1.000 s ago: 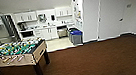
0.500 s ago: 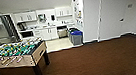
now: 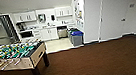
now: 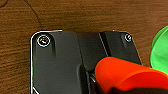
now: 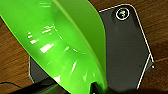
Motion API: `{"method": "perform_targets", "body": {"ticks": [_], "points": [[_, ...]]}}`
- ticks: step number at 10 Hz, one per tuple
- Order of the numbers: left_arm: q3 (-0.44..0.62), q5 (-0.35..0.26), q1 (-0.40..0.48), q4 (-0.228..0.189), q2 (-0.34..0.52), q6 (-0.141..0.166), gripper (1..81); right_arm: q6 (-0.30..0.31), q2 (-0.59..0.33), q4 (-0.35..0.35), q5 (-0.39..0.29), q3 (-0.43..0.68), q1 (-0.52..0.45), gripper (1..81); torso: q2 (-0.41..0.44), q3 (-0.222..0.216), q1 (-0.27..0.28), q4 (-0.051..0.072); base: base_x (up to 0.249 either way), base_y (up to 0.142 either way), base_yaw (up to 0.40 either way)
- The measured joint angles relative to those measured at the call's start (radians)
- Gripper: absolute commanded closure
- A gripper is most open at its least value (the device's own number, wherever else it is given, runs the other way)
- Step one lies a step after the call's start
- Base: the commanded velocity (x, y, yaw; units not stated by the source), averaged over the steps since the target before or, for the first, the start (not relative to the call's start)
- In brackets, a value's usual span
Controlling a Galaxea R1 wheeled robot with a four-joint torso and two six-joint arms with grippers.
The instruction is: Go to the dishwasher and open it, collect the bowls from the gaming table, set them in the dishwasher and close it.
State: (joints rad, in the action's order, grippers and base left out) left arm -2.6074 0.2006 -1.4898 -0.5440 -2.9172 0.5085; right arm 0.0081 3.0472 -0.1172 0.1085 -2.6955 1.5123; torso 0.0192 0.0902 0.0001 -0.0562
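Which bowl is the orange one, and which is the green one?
The orange bowl shows large in the left wrist view. The green bowl is the shiny, bright one, large in the right wrist view and at the left view's edge.

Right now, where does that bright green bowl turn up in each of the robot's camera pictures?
Head view: I can't make out the green bowl here.
Left wrist view: a slice of the green bowl at the edge, beside an orange-red object.
Right wrist view: it shows large, above the dark plate.
Shared landmark: the brown wood-look floor, behind it in both wrist views.
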Motion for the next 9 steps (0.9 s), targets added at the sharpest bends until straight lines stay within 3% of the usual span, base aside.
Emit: {"method": "perform_targets", "body": {"ticks": [9], "points": [[0.000, 0.001, -0.004, 0.000, 0.000, 0.000, 81.1, 0.001, 0.000, 0.001, 0.001, 0.000, 0.004, 81.1, 0.000, 0.000, 0.000, 0.000, 0.191, 0.000, 0.000]]}}
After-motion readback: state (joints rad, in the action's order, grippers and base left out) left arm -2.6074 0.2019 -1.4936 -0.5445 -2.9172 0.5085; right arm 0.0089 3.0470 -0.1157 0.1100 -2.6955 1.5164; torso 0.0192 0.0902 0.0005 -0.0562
